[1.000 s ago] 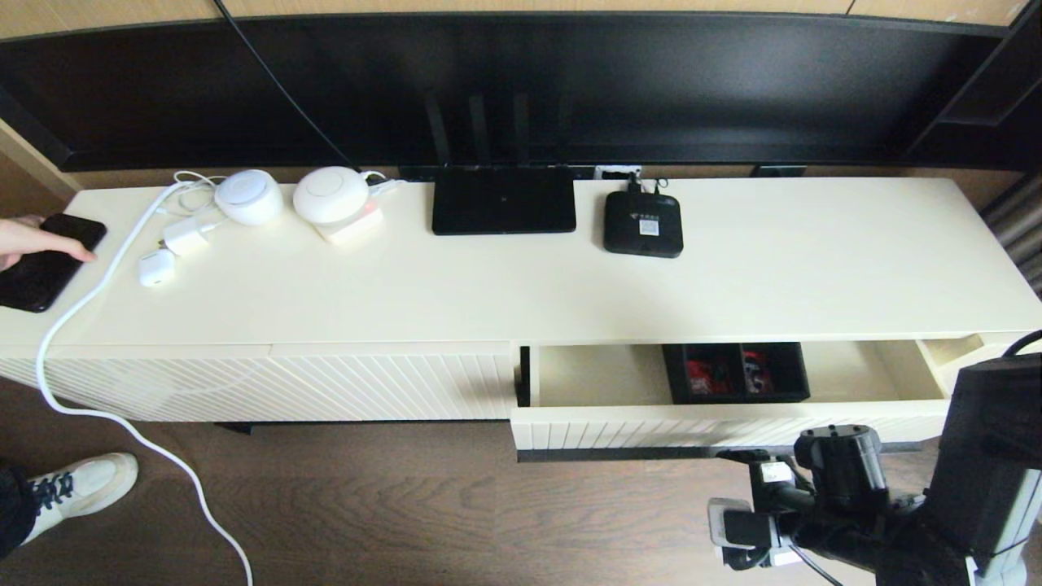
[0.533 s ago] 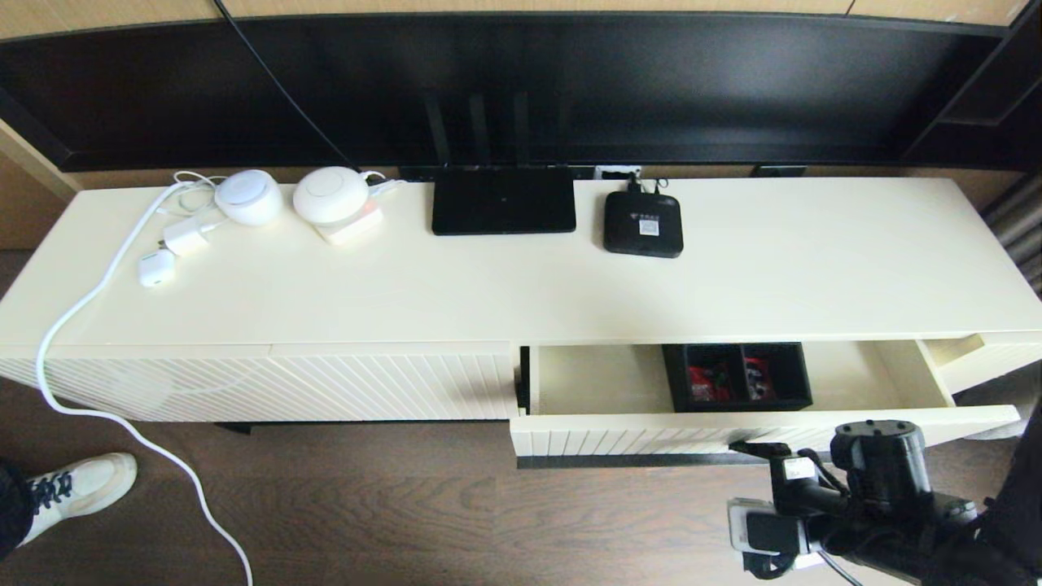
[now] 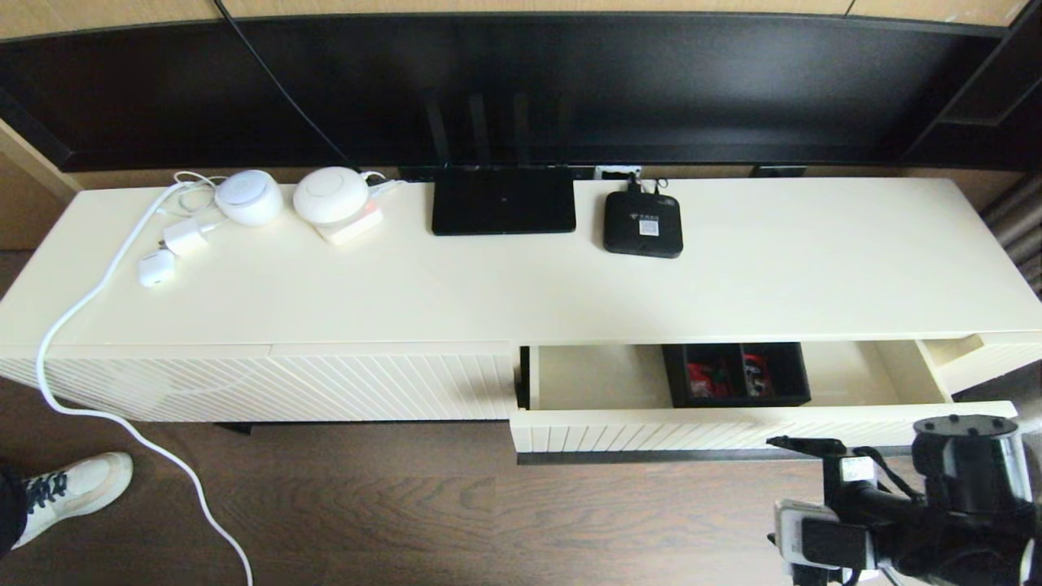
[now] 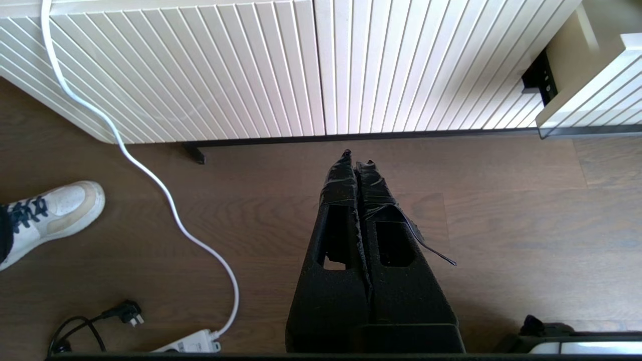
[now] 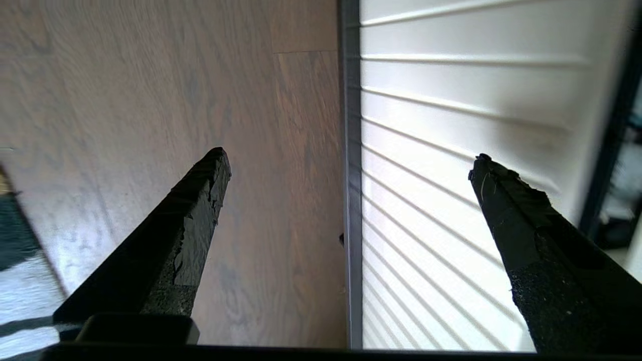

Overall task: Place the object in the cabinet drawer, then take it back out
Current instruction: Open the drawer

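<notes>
The right hand (image 5: 349, 160) is backing off toward the lower right of the head frame, fingers spread wide with nothing between them, straddling the dark trim along the drawer front's bottom edge in its own view. The cabinet drawer (image 3: 733, 427) stands pulled out just as it did a second ago, and the organizer box (image 3: 737, 374) sits inside it, right of centre, untouched. So the putting-in half looks done; taking it back out comes next, and the arm must reach over the ribbed front. The left hand (image 4: 357, 159) hangs parked over the floor, fingers pressed together.
</notes>
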{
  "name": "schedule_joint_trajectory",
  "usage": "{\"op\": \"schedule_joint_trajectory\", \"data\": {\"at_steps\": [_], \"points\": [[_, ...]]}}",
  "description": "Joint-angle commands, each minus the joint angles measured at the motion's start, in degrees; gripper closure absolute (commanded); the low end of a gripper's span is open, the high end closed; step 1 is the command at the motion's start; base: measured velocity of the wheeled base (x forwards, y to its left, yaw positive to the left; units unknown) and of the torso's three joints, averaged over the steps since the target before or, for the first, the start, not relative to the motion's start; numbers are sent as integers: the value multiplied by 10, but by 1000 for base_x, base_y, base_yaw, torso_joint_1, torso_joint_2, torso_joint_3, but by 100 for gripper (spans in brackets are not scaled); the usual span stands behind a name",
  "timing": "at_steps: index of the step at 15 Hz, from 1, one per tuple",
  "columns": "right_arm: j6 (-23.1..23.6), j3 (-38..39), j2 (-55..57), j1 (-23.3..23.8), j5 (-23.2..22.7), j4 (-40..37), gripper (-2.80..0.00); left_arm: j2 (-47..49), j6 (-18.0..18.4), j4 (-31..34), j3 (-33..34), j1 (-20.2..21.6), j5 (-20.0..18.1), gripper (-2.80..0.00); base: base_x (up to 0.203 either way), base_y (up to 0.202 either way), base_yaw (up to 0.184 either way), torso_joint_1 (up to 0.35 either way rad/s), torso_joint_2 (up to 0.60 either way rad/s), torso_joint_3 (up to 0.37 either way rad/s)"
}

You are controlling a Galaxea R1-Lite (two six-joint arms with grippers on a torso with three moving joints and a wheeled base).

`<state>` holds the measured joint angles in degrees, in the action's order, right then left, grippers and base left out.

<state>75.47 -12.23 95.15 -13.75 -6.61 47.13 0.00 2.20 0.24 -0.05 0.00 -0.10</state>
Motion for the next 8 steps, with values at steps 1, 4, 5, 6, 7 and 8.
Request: {"op": "schedule_joint_trajectory", "data": {"at_steps": [1,4,5,6,7,8], "points": [[-21,-3,-119,1,0,-71,-280,0,0,0,0,0,0,0,0,0,0,0,0,0],[-75,-15,-240,2,1,-204,-280,1,0,0,0,0,0,0,0,0,0,0,0,0],[-92,-21,-278,2,1,-254,0,0,0,0,0,0,0,0,0,0,0,0,0,0],[-107,-29,-313,2,2,-301,0,0,0,0,0,0,0,0,0,0,0,0,0,0],[-128,-41,-342,2,3,-349,0,0,0,0,0,0,0,0,0,0,0,0,0,0],[-169,-64,-368,2,5,-398,0,1,0,0,0,0,0,0,0,0,0,0,0,0]]}}
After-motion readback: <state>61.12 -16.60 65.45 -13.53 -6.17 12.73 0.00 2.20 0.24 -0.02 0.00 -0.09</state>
